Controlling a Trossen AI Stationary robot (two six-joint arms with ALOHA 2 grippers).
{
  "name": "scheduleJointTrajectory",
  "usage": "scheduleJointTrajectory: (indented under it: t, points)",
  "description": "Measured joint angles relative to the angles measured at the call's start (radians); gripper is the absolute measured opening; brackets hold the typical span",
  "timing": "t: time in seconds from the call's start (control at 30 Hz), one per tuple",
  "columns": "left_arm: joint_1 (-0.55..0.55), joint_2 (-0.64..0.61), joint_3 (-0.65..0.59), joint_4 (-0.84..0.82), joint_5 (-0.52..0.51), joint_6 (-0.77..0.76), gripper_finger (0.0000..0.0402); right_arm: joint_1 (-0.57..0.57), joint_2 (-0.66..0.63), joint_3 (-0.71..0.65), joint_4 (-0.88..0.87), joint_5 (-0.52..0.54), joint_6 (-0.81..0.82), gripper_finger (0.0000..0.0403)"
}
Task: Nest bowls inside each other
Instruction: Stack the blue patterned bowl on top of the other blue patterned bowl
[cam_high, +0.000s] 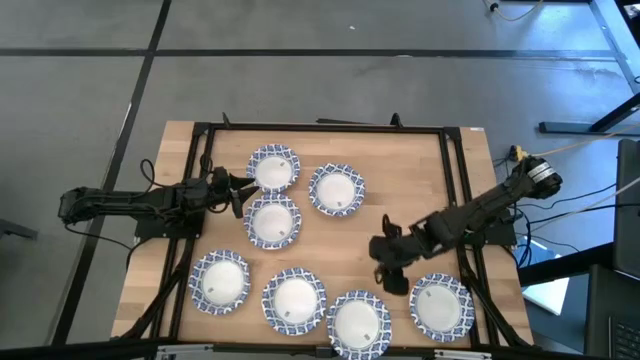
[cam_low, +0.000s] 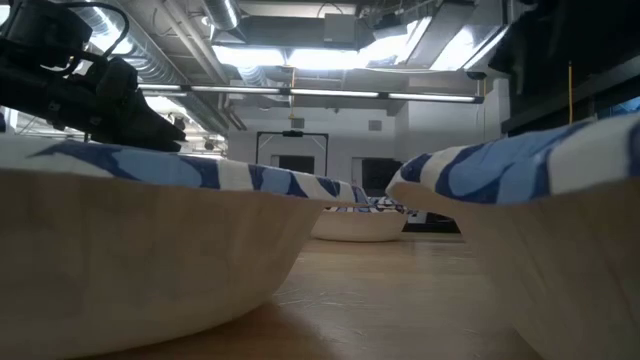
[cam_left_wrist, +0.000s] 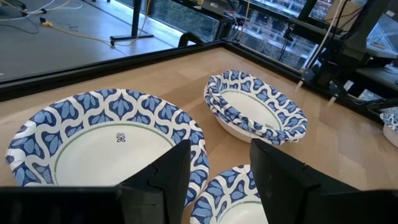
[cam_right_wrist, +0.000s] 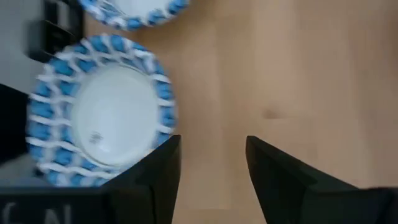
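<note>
Evidently both arms' jaws stand open and empty, the left beside two bowls (cam_high: 272, 168).

Wood table (cam_high: 400, 225) w/ black frame; seven bowls (cam_high: 273, 222) on it: 3 toward 11 o'clock, 4 along 6 o'clock edge.

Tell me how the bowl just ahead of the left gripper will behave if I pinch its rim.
The bowl ahead of the open left gripper looks like thin paper, so probably very light. Its scalloped rim may flex or crease under a pinch. Sitting flat and shallow on the smooth wooden table, it likely slides rather than tips.
</note>
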Motion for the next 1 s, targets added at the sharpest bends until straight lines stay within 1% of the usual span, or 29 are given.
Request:
scheduleJointTrajectory:
  t: [0.13,0.3,0.43,0.53,0.67,0.83,1.0]
  points:
    - [0.0,0.0,0.0,0.0,0.0,-0.001,0.016,0.064,0.0,-0.052,0.131,0.009,0.117,0.0182]
    - [0.0,0.0,0.0,0.0,0.0,-0.002,0.016,0.132,0.019,-0.089,0.177,0.048,0.222,0.0182]
    - [0.0,0.0,0.0,0.0,0.0,-0.002,0.016,0.172,0.061,-0.089,0.217,0.059,0.245,0.0182]
    - [0.0,0.0,0.0,0.001,0.0,-0.002,0.016,0.182,0.094,-0.089,0.239,0.059,0.276,0.0182]
    - [0.0,0.0,0.0,0.002,0.0,-0.002,0.016,0.194,0.125,-0.089,0.303,0.061,0.274,0.0182]
    - [0.0,0.0,0.0,0.002,0.0,-0.002,0.016,0.195,0.161,-0.089,0.298,0.06,0.279,0.0182]
    - [0.0,0.0,0.0,0.001,0.0,-0.002,0.016,0.195,0.214,-0.089,0.295,0.052,0.322,0.0181]
